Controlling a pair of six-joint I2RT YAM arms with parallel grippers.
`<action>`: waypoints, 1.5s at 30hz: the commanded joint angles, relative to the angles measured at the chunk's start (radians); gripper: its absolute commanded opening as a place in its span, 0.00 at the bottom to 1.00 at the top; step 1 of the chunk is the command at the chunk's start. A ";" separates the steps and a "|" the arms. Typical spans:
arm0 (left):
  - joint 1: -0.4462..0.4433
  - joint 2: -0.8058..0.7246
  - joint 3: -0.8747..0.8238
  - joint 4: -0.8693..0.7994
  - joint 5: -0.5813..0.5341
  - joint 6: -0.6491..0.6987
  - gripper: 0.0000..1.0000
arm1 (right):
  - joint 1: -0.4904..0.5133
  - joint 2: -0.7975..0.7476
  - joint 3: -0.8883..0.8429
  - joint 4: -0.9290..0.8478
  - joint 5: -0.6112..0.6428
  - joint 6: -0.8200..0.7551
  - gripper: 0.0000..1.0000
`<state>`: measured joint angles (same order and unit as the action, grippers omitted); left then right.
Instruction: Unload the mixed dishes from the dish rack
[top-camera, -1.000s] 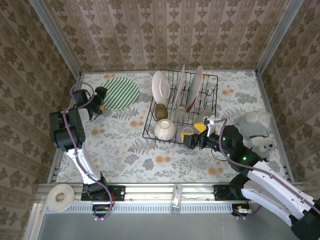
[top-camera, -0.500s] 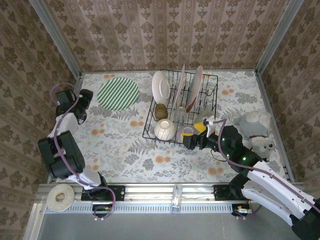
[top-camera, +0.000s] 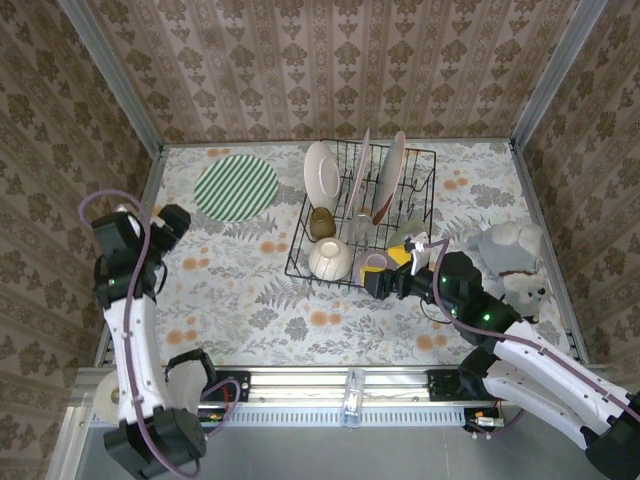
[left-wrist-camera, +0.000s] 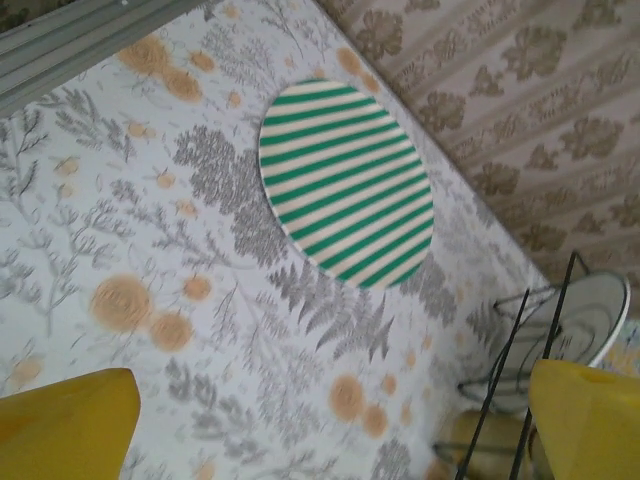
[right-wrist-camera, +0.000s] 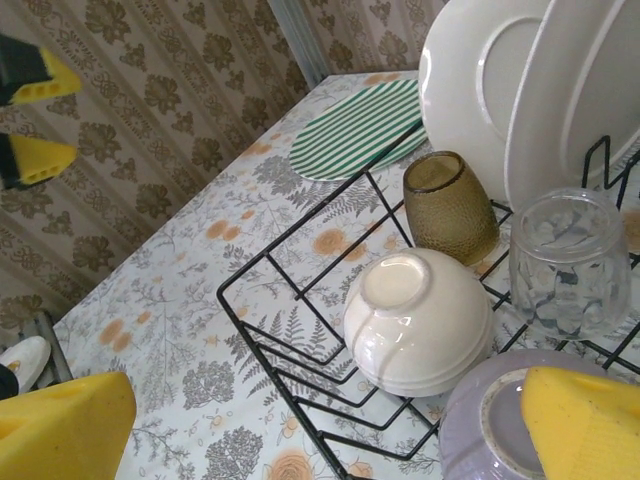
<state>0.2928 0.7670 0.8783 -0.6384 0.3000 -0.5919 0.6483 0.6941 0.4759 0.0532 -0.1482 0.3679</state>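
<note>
My left gripper (top-camera: 172, 221) hangs at the left edge of the top view, over the flowered table (top-camera: 250, 300). Its jaws stand wide apart and hold nothing. In my left wrist view the two blunt yellow fingers (left-wrist-camera: 65, 420) sit in the lower corners, with the table and part of the rack between them. The striped plate (left-wrist-camera: 347, 182) is flat and round, green and cream. It lies in the upper middle of that view, well apart from these fingers.

The rack (top-camera: 300, 262) is a basket of thin black wire in the middle of the top view. At its far side smooth white plates (top-camera: 322, 172) stand on edge. In my right wrist view, from left to right, come these:
- the cream bowl (right-wrist-camera: 418, 318), glossy and turned over, with its foot ring up;
- the amber cup (right-wrist-camera: 450, 205) of dimpled glass, above the bowl;
- the clear glass (right-wrist-camera: 570, 262), at the right edge.

My right gripper (top-camera: 385, 275) is at the near right corner of the rack. It is also fully spread and grips nothing. Its left finger (right-wrist-camera: 60, 425) is in the lower left corner, outside the wire. The right one covers part of the lilac bowl (right-wrist-camera: 485, 430); I cannot tell if they touch. The cream bowl lies between them, higher in the frame.

A grey plush toy (top-camera: 510, 255) sits at the right of the top view.
</note>
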 joint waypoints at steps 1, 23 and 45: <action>-0.025 -0.074 -0.017 -0.134 0.009 0.141 1.00 | 0.013 0.009 0.018 0.009 0.042 -0.019 1.00; -0.468 -0.198 -0.185 0.001 -0.156 0.232 1.00 | 0.072 0.028 0.040 -0.045 0.128 -0.091 1.00; -0.504 -0.390 -0.303 0.301 0.250 0.135 1.00 | 0.065 0.225 0.821 -0.946 0.688 0.082 1.00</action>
<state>-0.2089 0.3859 0.5880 -0.4160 0.4679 -0.4168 0.7143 0.8352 1.2297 -0.6975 0.4244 0.4026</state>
